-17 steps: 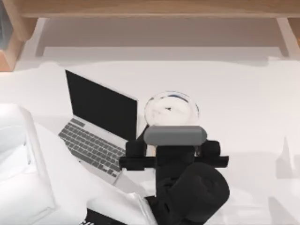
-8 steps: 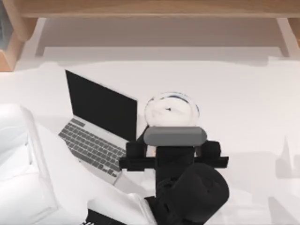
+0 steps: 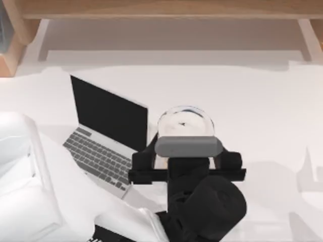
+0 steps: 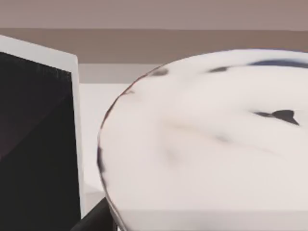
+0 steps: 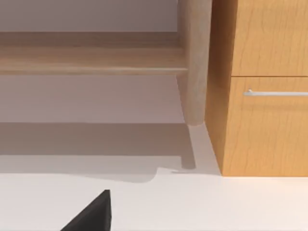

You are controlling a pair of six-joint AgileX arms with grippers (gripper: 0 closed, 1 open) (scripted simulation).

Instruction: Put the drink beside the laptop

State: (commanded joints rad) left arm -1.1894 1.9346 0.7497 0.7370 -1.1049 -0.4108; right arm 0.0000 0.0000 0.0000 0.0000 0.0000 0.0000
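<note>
The drink (image 3: 184,122) shows its round white lid beside the right edge of the laptop (image 3: 108,133), which stands open with a black screen and grey keys. My left gripper (image 3: 186,158) is around the cup just under the lid, open, with one black finger on each side. Seen close in the left wrist view, the drink's lid (image 4: 207,144) rises next to the laptop's screen (image 4: 33,144). My right gripper (image 5: 91,214) is parked away from them, low over the white table.
A wooden shelf unit (image 3: 161,10) runs along the back of the table. A bulky white shape (image 3: 25,176) lies at the left, in front of the laptop. A wooden cabinet with a drawer handle (image 5: 264,96) and a wooden post (image 5: 195,62) face the right wrist view.
The left gripper's fingers have spread slightly apart. The drink's lid has sunk a little and looks smaller. The laptop has not moved.
</note>
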